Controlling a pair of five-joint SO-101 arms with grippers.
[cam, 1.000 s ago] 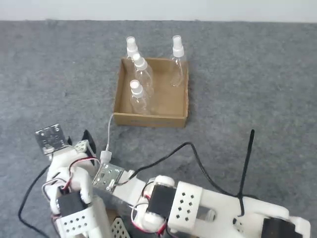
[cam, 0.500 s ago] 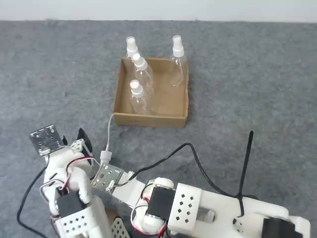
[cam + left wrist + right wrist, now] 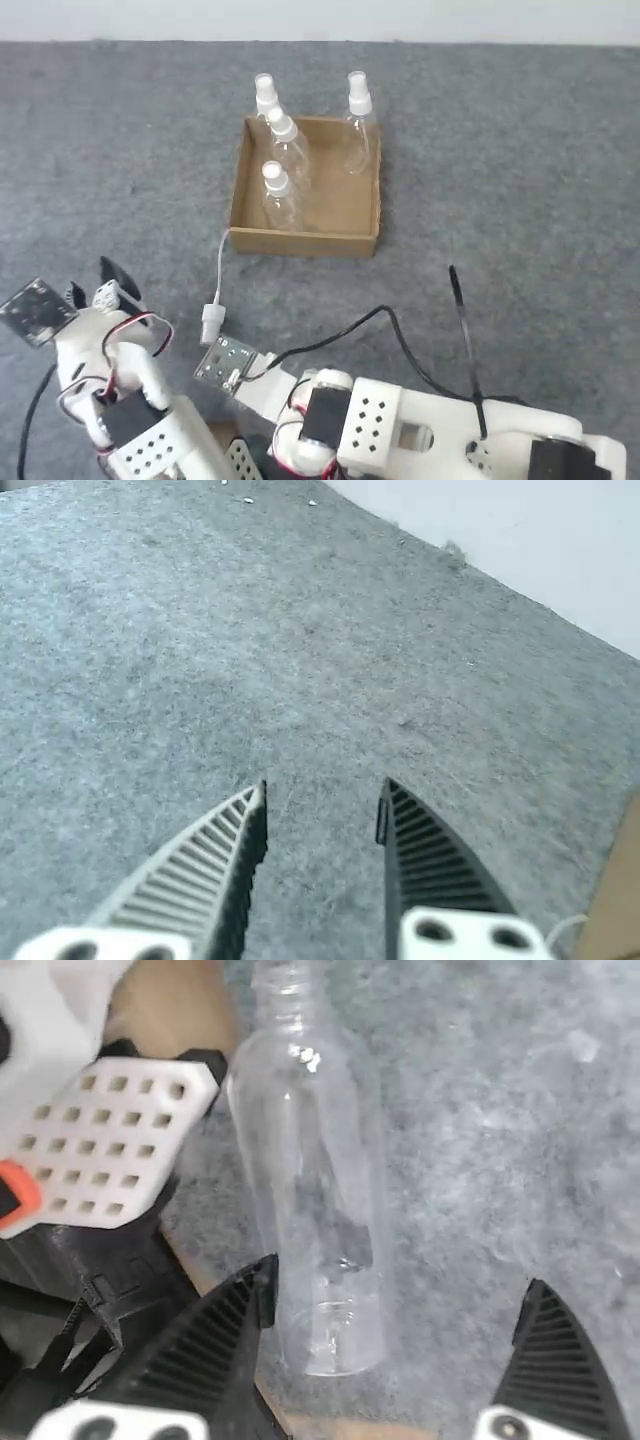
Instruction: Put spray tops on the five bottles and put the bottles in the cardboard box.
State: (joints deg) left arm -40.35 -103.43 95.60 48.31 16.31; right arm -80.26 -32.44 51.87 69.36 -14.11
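The cardboard box stands at the middle of the far carpet. Two clear bottles with white spray tops stand inside it; two more stand at its far corners. A loose spray top lies near the box's front left corner, its thin white tube running up to the box. My left gripper is open over bare carpet, left of that spray top. My right gripper is open wide around a topless clear bottle lying on the carpet, close to one finger.
A black cable loops over the carpet in front of the box, with a thin black rod beside it. The right arm's white body lies low along the near edge. Grey carpet stretches open to either side of the box.
The left arm has swung left, away from the loose spray top and the right arm. The black rod has shifted left. The box and its bottles have not moved.
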